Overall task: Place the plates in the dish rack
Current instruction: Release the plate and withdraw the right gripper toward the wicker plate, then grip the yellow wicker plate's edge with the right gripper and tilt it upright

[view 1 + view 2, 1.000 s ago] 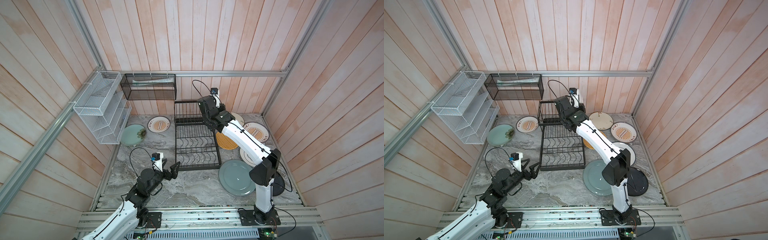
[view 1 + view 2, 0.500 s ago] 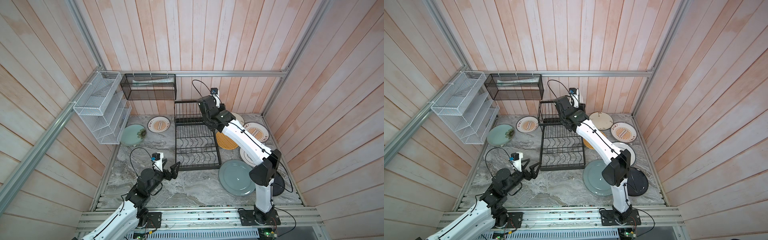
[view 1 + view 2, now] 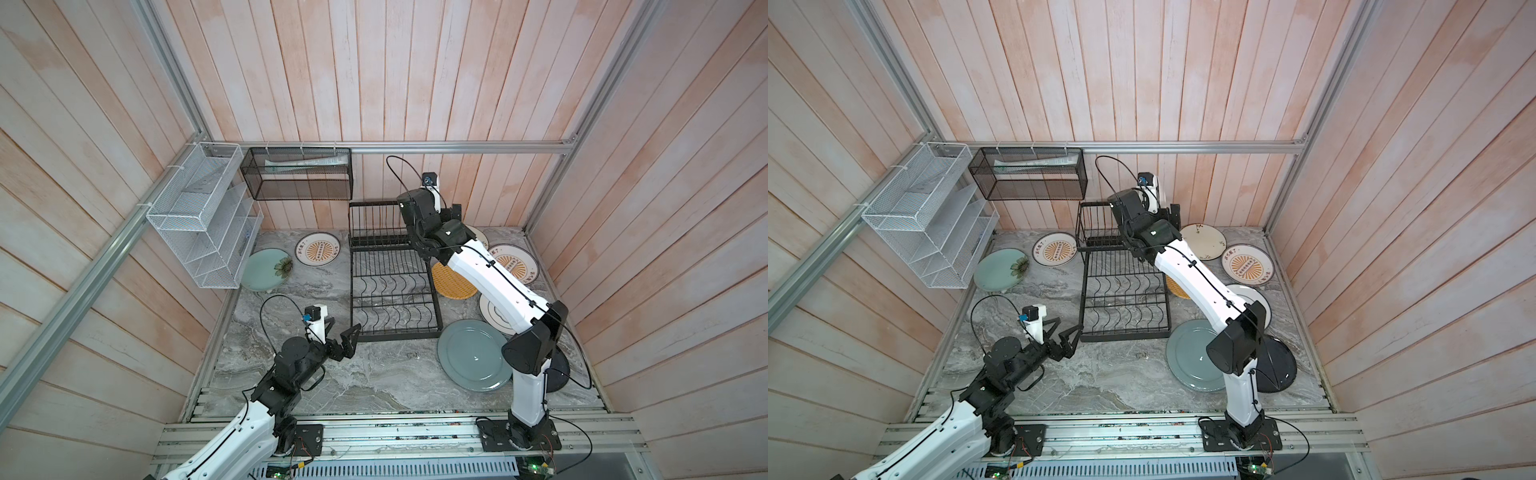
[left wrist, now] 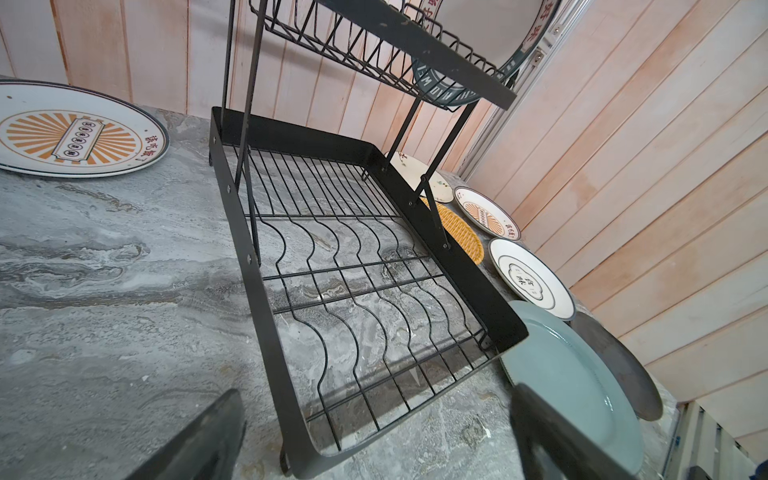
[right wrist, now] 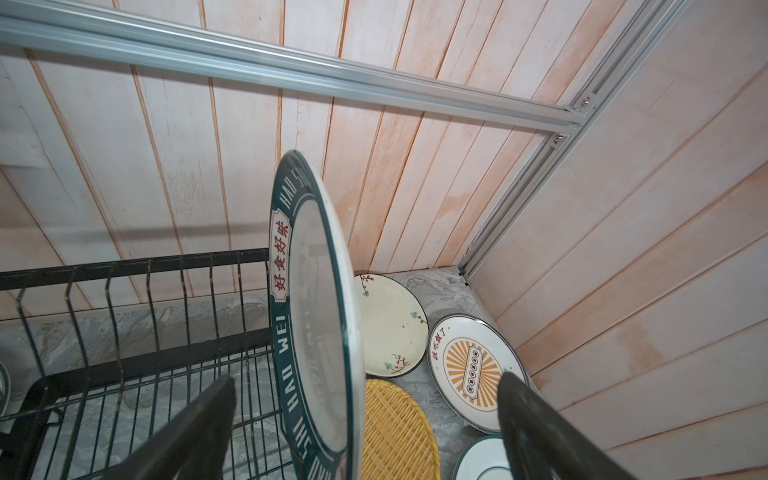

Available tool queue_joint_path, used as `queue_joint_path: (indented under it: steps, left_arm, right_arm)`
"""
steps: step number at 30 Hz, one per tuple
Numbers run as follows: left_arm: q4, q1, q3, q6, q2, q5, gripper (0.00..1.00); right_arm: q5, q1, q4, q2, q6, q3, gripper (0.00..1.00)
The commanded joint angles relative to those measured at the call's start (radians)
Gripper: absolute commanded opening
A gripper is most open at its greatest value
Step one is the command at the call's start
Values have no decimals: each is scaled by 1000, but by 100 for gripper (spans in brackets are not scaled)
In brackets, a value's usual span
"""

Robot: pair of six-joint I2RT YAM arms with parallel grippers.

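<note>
Straddles the teal-rimmed plate (image 5: 316, 332), propped upright by the bars of the dish rack (image 5: 124, 268), with right end effector (image 5: 365, 380) open; holds left end effector (image 4: 376, 392) open, empty.

Left end effector (image 4: 376, 390), right end effector (image 5: 365, 377): both agape

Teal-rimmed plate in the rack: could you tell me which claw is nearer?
Right. The right claw straddles the teal-rimmed plate; the left claw hovers far below, by the dish rack.

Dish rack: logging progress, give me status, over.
Left gripper open, right gripper open. Green-rimmed plate upright in dish rack's upper tier, ungripped. Other plates flat on table. Nothing blocking.
</note>
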Motion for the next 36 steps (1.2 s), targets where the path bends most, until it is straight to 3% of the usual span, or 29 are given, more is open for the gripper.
queue_joint_path:
  steps: [1, 7, 13, 21, 24, 29, 33, 36]
  left_arm:
    - [14, 0, -10, 18, -4, 20, 100]
    - [13, 0, -10, 15, -6, 21, 100]
    - [12, 0, -11, 13, -12, 22, 100]
    - [7, 1, -13, 8, -27, 27, 100]
    - [3, -1, -13, 6, -39, 32, 100]
    - [4, 0, -17, 2, -61, 44, 100]
    - [13, 0, -22, -1, -83, 75, 100]
    - [14, 0, -30, 13, -94, 82, 100]
  right_arm:
    - [-8, 8, 26, -59, -24, 16, 98]
    - [-36, 13, 56, -143, -62, -19, 98]
    - [-91, 10, 140, -314, -103, -170, 98]
    - [-253, -80, 240, -665, -18, -552, 98]
    - [-398, -191, 269, -828, 110, -784, 98]
    - [-827, -494, 358, -953, 251, -1106, 98]
    - [-1125, -689, 519, -911, 306, -1286, 98]
    - [-1272, -744, 615, -801, 360, -1347, 94]
